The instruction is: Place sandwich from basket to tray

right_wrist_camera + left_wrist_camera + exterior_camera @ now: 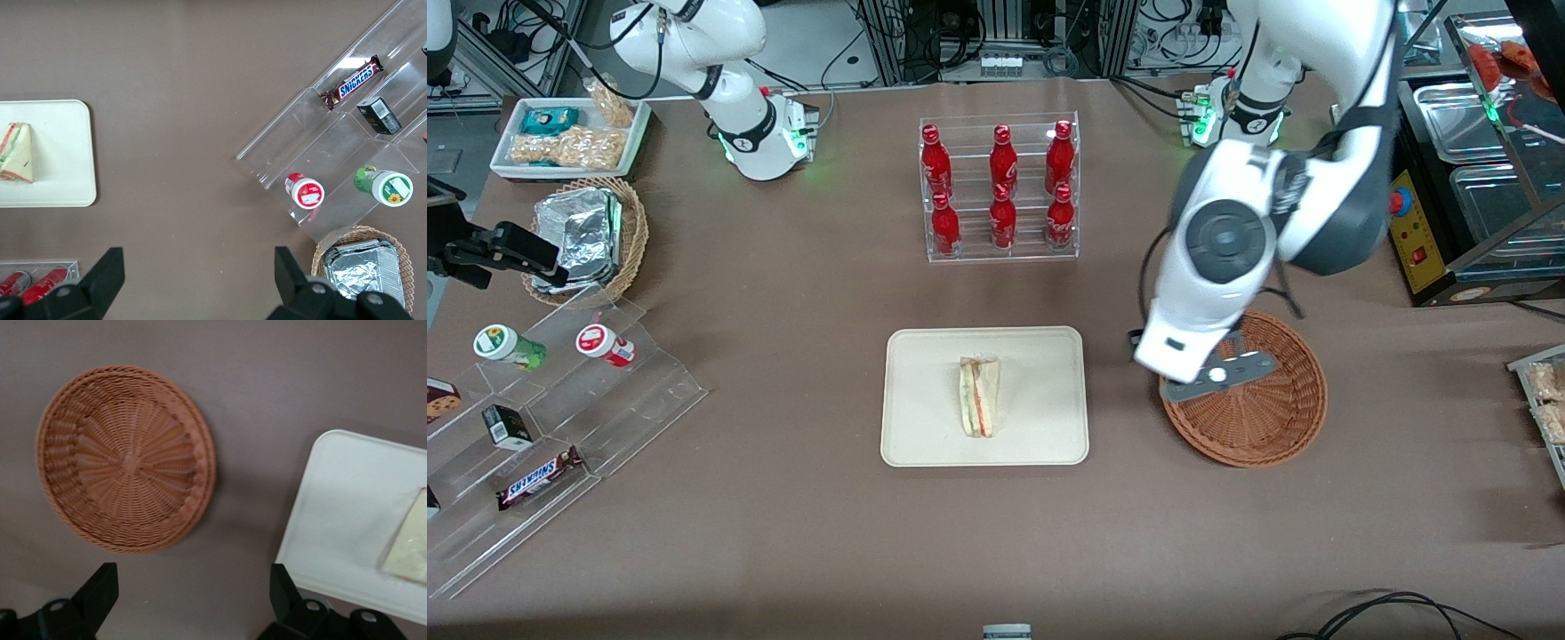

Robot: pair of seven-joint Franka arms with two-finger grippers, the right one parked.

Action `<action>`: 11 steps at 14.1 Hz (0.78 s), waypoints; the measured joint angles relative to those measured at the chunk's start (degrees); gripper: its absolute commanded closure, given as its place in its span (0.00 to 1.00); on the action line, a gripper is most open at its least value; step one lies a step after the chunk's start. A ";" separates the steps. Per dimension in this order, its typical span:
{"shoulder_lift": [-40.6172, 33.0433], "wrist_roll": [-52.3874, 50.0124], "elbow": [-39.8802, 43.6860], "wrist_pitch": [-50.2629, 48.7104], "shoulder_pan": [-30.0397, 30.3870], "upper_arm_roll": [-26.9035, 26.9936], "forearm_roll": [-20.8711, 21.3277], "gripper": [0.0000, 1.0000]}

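The tray (925, 427) lies nearest the front camera in the middle of the brown table (783, 533), a cream rectangle with rounded corners. The sandwich (978, 396) rests on it, a wrapped wedge lying roughly at the tray's centre with its orange and green layers showing along one edge. Nothing touches it.

Beside the tray, toward the working arm's end of the table, sits the round reddish-brown basket (1272, 427). In the wrist view the basket (127, 459) shows only bare weave, and a corner of the tray (340, 520) with an edge of the sandwich (408, 545) shows next to it.

The gripper (193, 600) hangs in the air above the strip of table between basket and tray, over the basket's rim as the front camera sees it. Its two black fingers (99, 592) stand wide apart with nothing between them.

Farther from the camera than the tray stands a clear rack of red bottles (1000, 187). Toward the parked arm's end are a clear stepped stand (560, 427) with a Snickers bar (538, 477) and small pots, and a tan basket holding foil packets (580, 233).
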 measured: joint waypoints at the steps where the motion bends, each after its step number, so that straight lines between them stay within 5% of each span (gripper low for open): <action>1: -1.69 1.07 -1.77 0.00 0.00 0.98 -0.01 0.00; 9: -7.17 1.98 -5.35 -2.21 0.53 5.23 0.00 0.00; 11: -9.18 2.61 -6.16 -2.23 5.66 2.08 0.00 0.00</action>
